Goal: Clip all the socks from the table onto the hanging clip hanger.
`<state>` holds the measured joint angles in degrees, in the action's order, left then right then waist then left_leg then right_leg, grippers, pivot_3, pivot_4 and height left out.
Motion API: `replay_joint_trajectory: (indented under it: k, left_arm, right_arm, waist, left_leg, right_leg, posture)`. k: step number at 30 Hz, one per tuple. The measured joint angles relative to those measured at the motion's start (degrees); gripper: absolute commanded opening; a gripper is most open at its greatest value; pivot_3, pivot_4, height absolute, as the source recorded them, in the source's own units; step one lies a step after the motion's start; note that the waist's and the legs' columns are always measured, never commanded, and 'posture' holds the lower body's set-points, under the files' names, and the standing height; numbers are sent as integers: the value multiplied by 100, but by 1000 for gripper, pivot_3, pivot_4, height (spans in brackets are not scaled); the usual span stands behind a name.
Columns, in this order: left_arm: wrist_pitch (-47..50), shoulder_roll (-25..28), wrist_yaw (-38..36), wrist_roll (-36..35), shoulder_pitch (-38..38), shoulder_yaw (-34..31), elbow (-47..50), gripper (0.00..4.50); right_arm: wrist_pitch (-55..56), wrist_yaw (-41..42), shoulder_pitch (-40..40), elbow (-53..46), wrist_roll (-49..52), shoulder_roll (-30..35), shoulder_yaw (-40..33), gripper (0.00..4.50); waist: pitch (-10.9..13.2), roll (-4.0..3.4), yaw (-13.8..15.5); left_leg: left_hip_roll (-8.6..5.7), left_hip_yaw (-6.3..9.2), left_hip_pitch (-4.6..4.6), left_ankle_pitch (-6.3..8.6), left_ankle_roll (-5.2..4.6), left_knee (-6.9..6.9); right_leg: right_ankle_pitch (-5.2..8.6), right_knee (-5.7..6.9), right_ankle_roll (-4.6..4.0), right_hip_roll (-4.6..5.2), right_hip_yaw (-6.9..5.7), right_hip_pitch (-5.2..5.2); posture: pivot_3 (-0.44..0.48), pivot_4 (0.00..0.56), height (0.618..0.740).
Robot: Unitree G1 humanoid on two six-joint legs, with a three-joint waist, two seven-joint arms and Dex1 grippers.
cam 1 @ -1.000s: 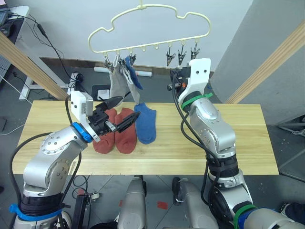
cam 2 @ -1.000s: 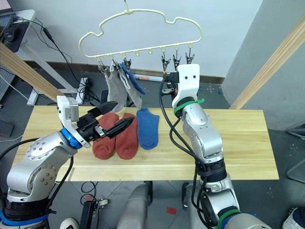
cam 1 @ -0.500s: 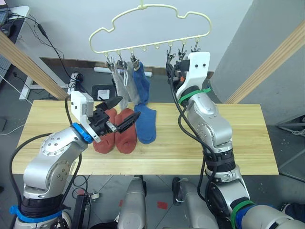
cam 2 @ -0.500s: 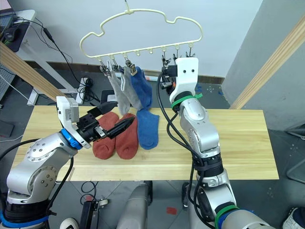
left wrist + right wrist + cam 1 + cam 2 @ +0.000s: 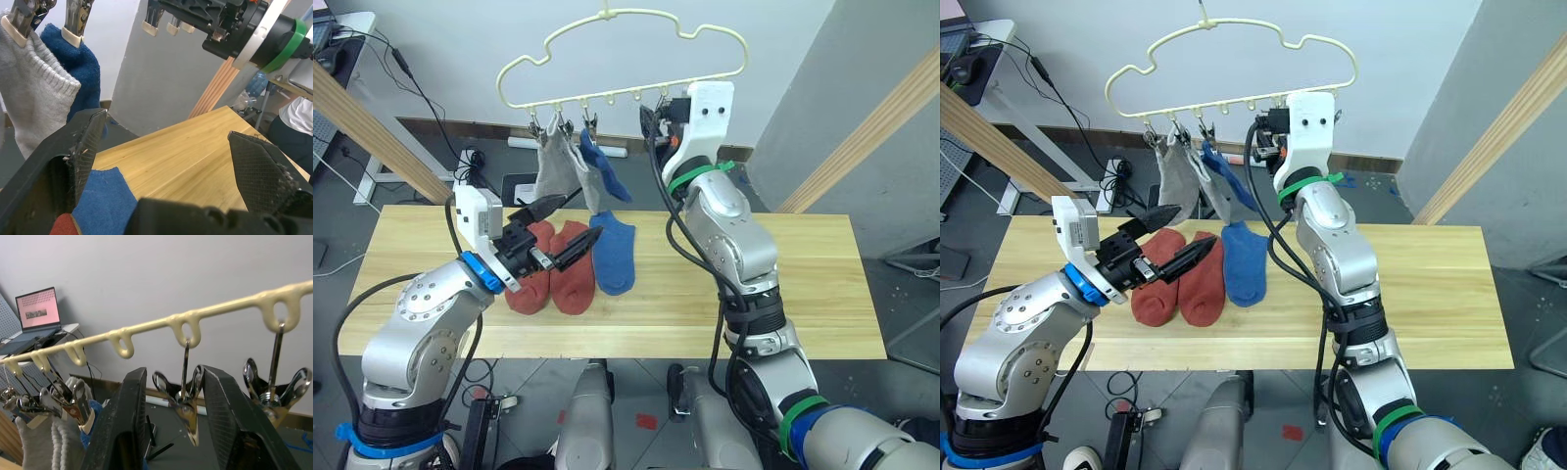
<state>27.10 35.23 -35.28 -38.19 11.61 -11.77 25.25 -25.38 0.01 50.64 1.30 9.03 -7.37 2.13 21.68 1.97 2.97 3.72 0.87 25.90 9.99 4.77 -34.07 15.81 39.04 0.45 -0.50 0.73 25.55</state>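
Sliding leftward along the pale-yellow cloud-shaped wire clip hanger (image 5: 625, 54) at upper centre, the right gripper (image 5: 176, 396), fingers parted, now bracketing a free metal clip (image 5: 186, 406). Left gripper (image 5: 560, 231) hovering wide open above the rust-red socks (image 5: 553, 269) and blue sock (image 5: 613, 255) lying mid-frame on the light wooden plank table (image 5: 783, 284); three socks already hanging, three remaining.

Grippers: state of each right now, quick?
Left gripper: open, holding nothing, above the red socks.
Right gripper: open, fingers either side of a metal clip, not closed on it.
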Motion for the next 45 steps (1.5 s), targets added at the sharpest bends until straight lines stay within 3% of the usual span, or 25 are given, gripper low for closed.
replay_joint_trajectory:
  k: [33, 41, 45]
  left_arm:
    - [25, -179, 206, -223, 61, -145, 157, 4498]
    - [25, -180, 216, -222, 40, -144, 161, 4498]
    - [32, -163, 295, 63, -215, 30, 185, 4498]
  right_arm:
    - [246, 113, 44, 291, -121, 22, -32, 1726]
    - [339, 130, 57, 298, -105, 21, -44, 11]
    - [309, 243, 62, 298, -24, 50, -114, 11]
  waist:
    - [0, 0, 6]
    - [0, 0, 6]
    - [0, 0, 2]
  left_leg:
    - [-1, 7, 0, 0, 0, -14]
    - [0, 9, 0, 0, -1, -19]
    - [-1, 8, -2, 1, -2, -20]
  right_leg:
    - [-2, 8, -2, 0, -5, -6]
    - [-2, 11, -3, 0, -7, -8]
    - [-2, 11, -3, 0, -4, -10]
  posture:
    - [205, 388, 740]
    - [197, 394, 740]
    - [179, 401, 740]
